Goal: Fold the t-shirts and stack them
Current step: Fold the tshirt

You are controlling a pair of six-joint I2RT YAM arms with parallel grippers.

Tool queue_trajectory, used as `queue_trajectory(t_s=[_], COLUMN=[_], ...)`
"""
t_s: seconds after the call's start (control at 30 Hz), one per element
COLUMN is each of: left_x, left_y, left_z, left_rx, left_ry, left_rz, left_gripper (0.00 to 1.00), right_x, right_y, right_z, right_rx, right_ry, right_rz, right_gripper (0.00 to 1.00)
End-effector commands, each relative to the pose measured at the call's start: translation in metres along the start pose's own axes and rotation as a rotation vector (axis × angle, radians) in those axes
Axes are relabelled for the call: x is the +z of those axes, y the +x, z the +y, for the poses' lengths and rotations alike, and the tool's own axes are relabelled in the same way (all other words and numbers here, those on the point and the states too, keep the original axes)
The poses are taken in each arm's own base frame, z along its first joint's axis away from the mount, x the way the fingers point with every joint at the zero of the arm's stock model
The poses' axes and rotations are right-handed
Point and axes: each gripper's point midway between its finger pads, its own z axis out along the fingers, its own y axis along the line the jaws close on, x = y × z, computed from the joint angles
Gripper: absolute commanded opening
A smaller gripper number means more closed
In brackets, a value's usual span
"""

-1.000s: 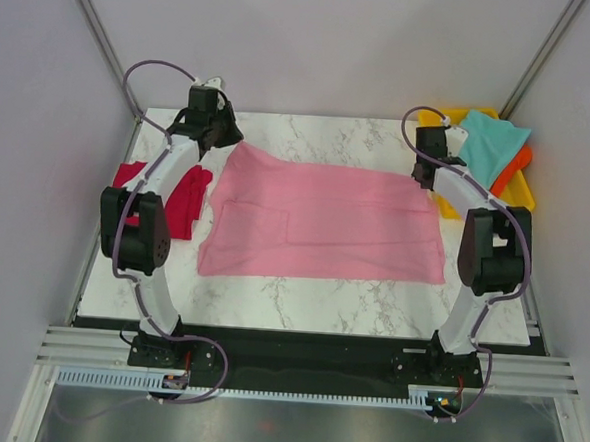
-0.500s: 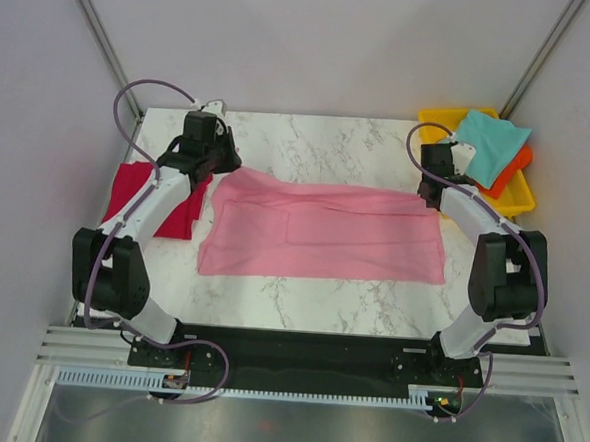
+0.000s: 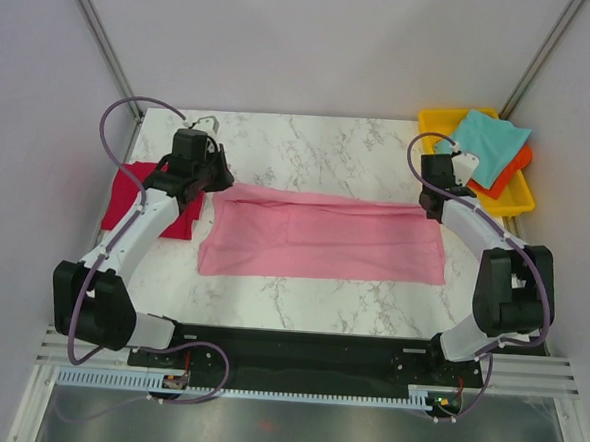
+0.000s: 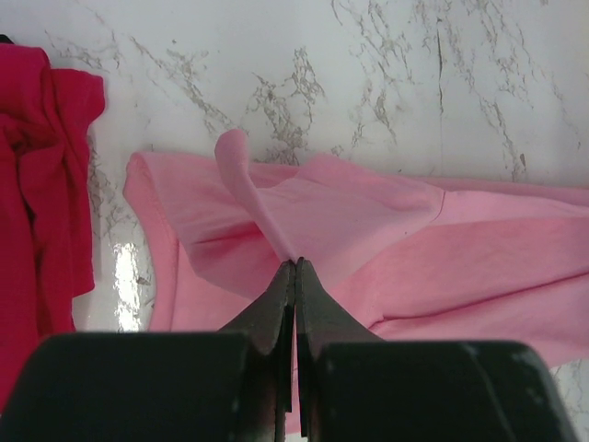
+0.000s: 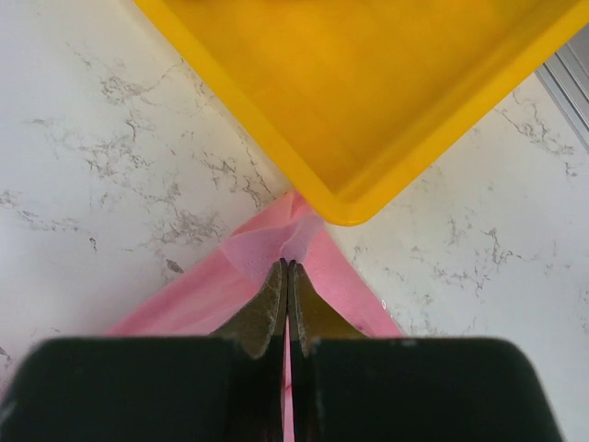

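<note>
Now the light pink t-shirt lies across the middle of the marble table, its far edge drawn nearer than a second ago. The left gripper and right gripper, each clamped on a far corner of the cloth, have carried it toward the near hem (a lengthwise fold, seemingly half made). The crimson t-shirt waits at the left, and the teal t-shirt and orange t-shirt sit on the yellow tray.

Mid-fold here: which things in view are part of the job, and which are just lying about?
Job: pink t-shirt, gripped by left pincer and right pincer; red t-shirt; teal t-shirt; orange t-shirt.
Lying about: yellow tray, under the teal and orange shirts.
</note>
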Motion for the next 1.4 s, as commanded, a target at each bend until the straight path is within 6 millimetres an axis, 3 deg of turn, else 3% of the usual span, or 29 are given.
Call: queue_trajectory(t_s=[0.0,0.3,0.57,0.63,0.73,0.8,0.83,0.9,0.93,0.97,1.0,1.1,1.23,1.37], left_x=[-0.014,-0.04,-0.035,-0.037,-0.042,-0.046,-0.051,-0.058,-0.065,-0.068,-0.072,-0.09,-0.096,-0.07], left_y=[0.005,0.021,0.066,0.071,0.078,0.09,0.091,0.101,0.097,0.101,0.096,0.08,0.07,0.078], left_z=[0.004,0.009,0.005,0.008,0.013,0.014,0.011,0.008,0.007,0.01,0.012,0.012,-0.001,-0.01], left_rx=[0.023,0.0,-0.072,-0.079,-0.099,-0.146,-0.168,-0.218,-0.231,-0.244,-0.263,-0.284,-0.321,-0.397], left_ry=[-0.013,-0.026,0.021,0.006,-0.015,-0.025,-0.015,-0.002,0.002,-0.01,-0.032,-0.018,0.07,0.098], left_rz=[0.005,0.003,0.139,0.151,0.157,0.179,0.179,0.202,0.166,0.154,0.112,-0.005,-0.077,-0.025], left_gripper=[0.02,0.02,0.02,0.02,0.02,0.02,0.13,0.3,0.34,0.39,0.52,0.71,0.76,0.74], right_x=[-0.008,-0.016,-0.015,-0.021,-0.025,-0.026,-0.029,-0.029,-0.033,-0.032,-0.036,-0.036,-0.032,-0.015], right_y=[-0.011,-0.016,0.003,-0.001,0.002,0.009,0.007,0.015,0.012,0.022,0.015,0.018,0.02,0.038], right_z=[-0.009,-0.005,-0.02,-0.024,-0.032,-0.037,-0.04,-0.045,-0.048,-0.053,-0.049,-0.045,-0.018,-0.004], right_rx=[0.043,0.072,0.113,0.155,0.205,0.235,0.259,0.286,0.311,0.31,0.328,0.304,0.238,0.194], right_ry=[0.024,-0.018,0.021,0.016,0.015,0.024,0.028,0.022,0.013,0.014,-0.025,-0.06,-0.141,-0.132], right_rz=[-0.058,-0.091,-0.081,-0.113,-0.135,-0.137,-0.156,-0.168,-0.189,-0.184,-0.218,-0.214,-0.158,-0.075], right_gripper=[0.02,0.03,0.06,0.07,0.1,0.26,0.37,0.39,0.43,0.53,0.58,0.62,0.58,0.55])
